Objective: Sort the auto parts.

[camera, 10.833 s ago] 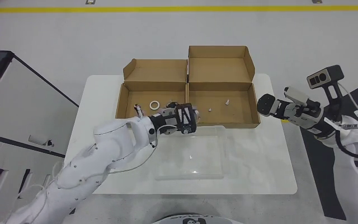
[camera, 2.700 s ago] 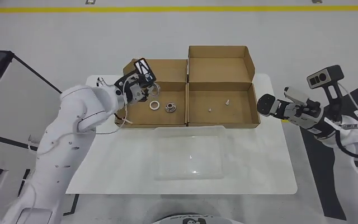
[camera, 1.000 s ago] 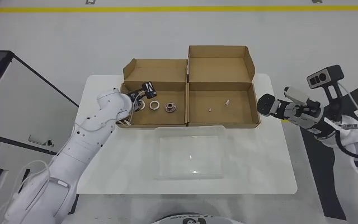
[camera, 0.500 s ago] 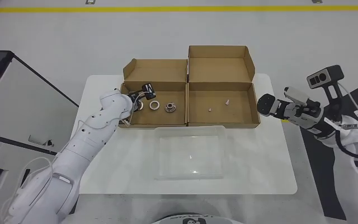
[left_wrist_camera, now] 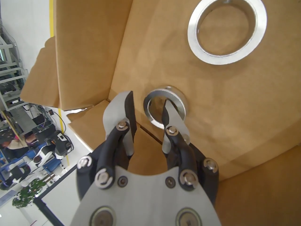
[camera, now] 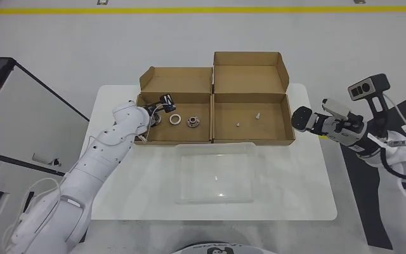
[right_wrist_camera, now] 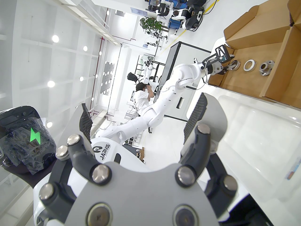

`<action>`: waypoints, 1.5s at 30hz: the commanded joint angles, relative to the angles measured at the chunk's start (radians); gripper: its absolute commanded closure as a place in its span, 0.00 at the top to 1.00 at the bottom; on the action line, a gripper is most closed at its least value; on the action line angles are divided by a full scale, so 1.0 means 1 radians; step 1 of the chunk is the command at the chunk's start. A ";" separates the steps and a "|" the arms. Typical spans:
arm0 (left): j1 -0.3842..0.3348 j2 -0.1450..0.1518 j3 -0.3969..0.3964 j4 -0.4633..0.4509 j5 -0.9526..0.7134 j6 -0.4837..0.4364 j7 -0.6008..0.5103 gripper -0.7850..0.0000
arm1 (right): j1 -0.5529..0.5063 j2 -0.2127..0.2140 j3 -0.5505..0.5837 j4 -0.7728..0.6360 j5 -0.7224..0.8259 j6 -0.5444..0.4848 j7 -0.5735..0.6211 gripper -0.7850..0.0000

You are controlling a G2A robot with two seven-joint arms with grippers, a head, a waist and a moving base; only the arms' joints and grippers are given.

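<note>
The small ring (left_wrist_camera: 164, 109) lies on the floor of the left box (camera: 141, 130), at the 9 o'clock end of that floor. The left claw (left_wrist_camera: 147, 99) is right over it. One finger (left_wrist_camera: 167, 116) reaches down into the bore. The other finger (left_wrist_camera: 130, 111) stands outside the rim with a sliver of cardboard showing between pad and metal, so the claw straddles the ring's wall at a narrow opening and does not clamp it. The ring is round with no long axis, and its bore faces up toward the claw. I cannot tell whether it sits dead flat or tips a little.

Just beside it at 3 o'clock lies the larger ring (left_wrist_camera: 227, 26), flat with its bore up and apart from the small one. Further along at 3 o'clock, near the wall shared with the right box (camera: 288, 124), stands the flanged hub (camera: 192, 120), flange down and hollow centre up. All three parts sit in a row across the left box.

The right box touches the left box on its 3 o'clock side. It holds two small fasteners, one (camera: 237, 124) and another (camera: 258, 116), set apart from each other and too small to read which way they point. Both boxes have their lids folded back at 12 o'clock.

At 6 o'clock of the boxes, touching their front walls, sits the clear bin (camera: 181, 155) on the white worktop (camera: 292, 184).

The right claw (right_wrist_camera: 143, 101) hangs at the worktop's 3 o'clock edge, spread wide and holding nothing.
</note>
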 commanded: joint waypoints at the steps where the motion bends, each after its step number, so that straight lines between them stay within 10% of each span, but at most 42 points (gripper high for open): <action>1: 0.002 0.000 -0.003 -0.002 0.003 -0.001 0.001 0.50 | 0.000 0.000 0.000 0.000 0.000 0.000 0.000 1.00; 7: 0.013 0.002 -0.020 -0.022 0.013 -0.003 0.006 0.60 | 0.000 0.000 0.000 0.000 0.000 0.000 0.000 1.00; 10: 0.025 0.007 -0.040 -0.050 0.012 -0.005 0.005 0.96 | 0.000 0.000 0.000 0.000 0.000 0.000 0.000 1.00; 12: 0.039 0.012 -0.058 -0.077 0.009 -0.010 -0.002 1.00 | 0.000 0.000 0.000 0.000 0.000 0.000 0.000 1.00; 45: 0.497 0.112 -0.606 -0.846 -0.493 -0.209 0.269 1.00 | 0.000 0.000 0.000 0.000 0.000 0.000 0.000 1.00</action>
